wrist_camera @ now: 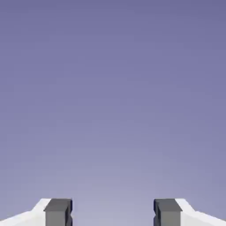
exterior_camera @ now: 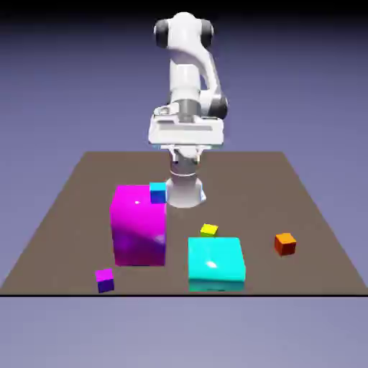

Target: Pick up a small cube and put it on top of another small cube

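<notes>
Exterior view: we find the orange cube [exterior_camera: 285,244] on the table [exterior_camera: 65,208] toward the view's right, apart from the cyan block [exterior_camera: 215,264], with the yellow cube [exterior_camera: 209,230] just behind that block; the arm [exterior_camera: 188,86] stands raised at the far edge. Hand view: we record the gripper [wrist_camera: 113,212] with fingers [wrist_camera: 58,212] spread wide, holding nothing, only backdrop beyond.

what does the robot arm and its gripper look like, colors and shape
The arm is glossy white with rounded links and dark grey joint caps. The hand is a wide white bar. The gripper has white fingers ending in small square dark grey fingertips. No cables or markings show.
</notes>
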`<state>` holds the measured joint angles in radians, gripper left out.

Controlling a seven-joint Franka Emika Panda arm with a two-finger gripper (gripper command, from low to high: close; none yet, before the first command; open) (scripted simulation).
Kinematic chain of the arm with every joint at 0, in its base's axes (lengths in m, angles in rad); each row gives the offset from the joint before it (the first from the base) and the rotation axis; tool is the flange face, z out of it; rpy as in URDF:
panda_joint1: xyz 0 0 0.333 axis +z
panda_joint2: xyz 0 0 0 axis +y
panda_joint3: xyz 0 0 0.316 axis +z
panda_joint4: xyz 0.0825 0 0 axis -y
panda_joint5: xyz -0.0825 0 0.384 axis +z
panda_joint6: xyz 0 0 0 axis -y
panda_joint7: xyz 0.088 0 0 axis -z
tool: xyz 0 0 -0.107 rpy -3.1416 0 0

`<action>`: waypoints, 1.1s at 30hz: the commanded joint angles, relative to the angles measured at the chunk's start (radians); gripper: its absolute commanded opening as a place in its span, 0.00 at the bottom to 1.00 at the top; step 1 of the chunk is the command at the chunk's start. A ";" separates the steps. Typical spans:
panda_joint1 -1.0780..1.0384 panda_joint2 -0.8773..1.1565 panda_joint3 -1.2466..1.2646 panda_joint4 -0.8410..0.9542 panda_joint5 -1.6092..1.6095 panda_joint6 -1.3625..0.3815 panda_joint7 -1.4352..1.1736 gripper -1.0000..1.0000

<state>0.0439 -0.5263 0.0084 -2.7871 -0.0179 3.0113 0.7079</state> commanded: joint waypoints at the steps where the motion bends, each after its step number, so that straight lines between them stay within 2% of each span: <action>1: 0.026 0.036 0.007 0.019 -0.015 -0.021 -0.028 0.50; 23: 0.606 0.830 0.160 0.435 -0.340 -0.489 -0.629 0.50; 29: 0.645 1.001 0.085 0.459 -0.434 -0.343 -0.556 0.50; 30: 0.645 1.001 0.085 0.459 -0.434 -0.343 -0.556 0.00; 33: 0.629 0.929 0.116 0.449 -0.394 -0.405 -0.587 0.00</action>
<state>0.6726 0.4024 0.1250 -2.3383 -0.4115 2.6061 0.1203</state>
